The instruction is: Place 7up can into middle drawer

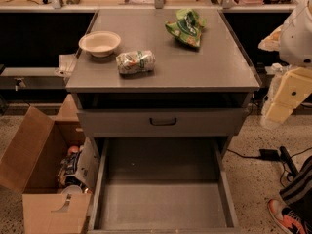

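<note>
The 7up can (pixel 135 62) lies on its side on the grey cabinet top (pixel 209 67), near the front left, just right of the round cream bowl (pixel 100 43). The middle drawer (pixel 163 204) is pulled wide open below. Its flat grey floor has nothing on it. My gripper (pixel 276 112) hangs at the far right of the camera view, off the cabinet's right front corner well above the level of the cabinet top. It is well apart from the can and holds nothing that I can see.
A bright green snack bag (pixel 186 27) lies at the back right of the top. The shut drawer front with a black handle (pixel 163 122) sits above the open drawer. An open cardboard box (pixel 36 179) stands on the floor at left. Black cables (pixel 273 155) and a person's shoe (pixel 287 216) are on the floor at right.
</note>
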Robot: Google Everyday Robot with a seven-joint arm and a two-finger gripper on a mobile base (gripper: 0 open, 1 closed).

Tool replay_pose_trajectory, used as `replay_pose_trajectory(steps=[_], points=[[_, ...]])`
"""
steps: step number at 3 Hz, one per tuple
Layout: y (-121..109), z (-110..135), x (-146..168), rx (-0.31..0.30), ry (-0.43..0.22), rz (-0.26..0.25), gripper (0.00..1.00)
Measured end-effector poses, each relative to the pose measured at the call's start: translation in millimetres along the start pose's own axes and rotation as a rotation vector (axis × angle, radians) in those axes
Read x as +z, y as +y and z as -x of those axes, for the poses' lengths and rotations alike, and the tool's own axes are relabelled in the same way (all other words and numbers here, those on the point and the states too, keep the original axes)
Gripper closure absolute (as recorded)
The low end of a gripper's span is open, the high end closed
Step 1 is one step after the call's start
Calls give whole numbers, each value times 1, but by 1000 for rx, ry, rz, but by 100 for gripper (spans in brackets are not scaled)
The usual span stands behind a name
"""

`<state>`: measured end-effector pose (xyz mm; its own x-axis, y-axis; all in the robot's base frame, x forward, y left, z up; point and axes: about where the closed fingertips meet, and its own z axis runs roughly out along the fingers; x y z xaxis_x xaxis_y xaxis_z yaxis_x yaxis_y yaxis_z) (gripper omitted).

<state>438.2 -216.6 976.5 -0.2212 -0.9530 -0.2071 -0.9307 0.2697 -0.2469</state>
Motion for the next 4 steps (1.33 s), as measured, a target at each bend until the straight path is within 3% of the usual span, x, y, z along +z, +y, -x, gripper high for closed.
replay_pose_trajectory(steps=[1, 2, 3, 4], points=[[-2, 1, 0, -4, -3, -4, 0], [-28, 20, 17, -59, -41, -6, 0], [-66, 59, 48, -130, -120, 5, 0], [-89, 95, 71, -165, -204, 22, 0]])
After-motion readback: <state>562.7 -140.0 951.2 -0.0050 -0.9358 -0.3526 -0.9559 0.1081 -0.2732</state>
